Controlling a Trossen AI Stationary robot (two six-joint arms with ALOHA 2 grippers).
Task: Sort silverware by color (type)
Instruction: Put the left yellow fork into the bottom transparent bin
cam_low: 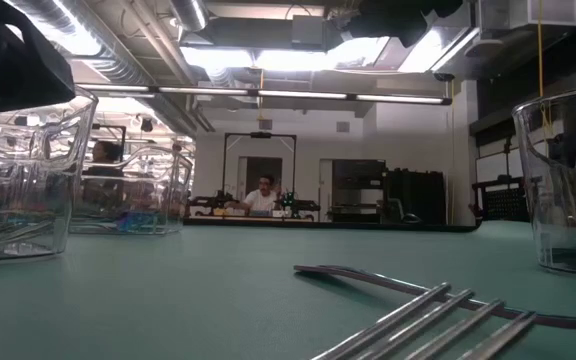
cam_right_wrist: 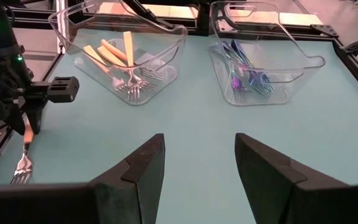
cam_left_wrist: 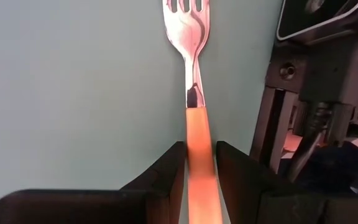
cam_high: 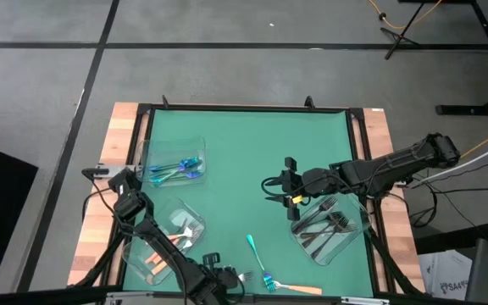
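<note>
Your left tool (cam_left_wrist: pixel 199 163) is about to close on the orange handle of a fork (cam_left_wrist: pixel 191 37), low at the near edge of the green worktop (cam_high: pixel 244 152), tines pointing away from the wrist. You are taking it by the handle so the fork will hang straight and can be dropped lengthwise into a tray. Judging by colour, it belongs in the tray of orange forks (cam_right_wrist: pixel 124 62) just beside that arm, where about four lie already; the overlap makes that count uncertain.

Your right tool (cam_right_wrist: pixel 199 163) is empty with its fingers partly open, hovering mid-worktop just beside the tray of dark forks (cam_high: pixel 327 229). It looks parked there to keep clear of the left arm while staying near its own tray.

Three clear trays, one colour each: orange, blue-teal (cam_right_wrist: pixel 247 78) and dark. The blue-teal tray holds roughly three forks, the dark one three or four.

On the bare worktop you have one blue-teal fork (cam_high: pixel 257 258) and one more orange fork (cam_high: pixel 299 289) left to sort.
</note>
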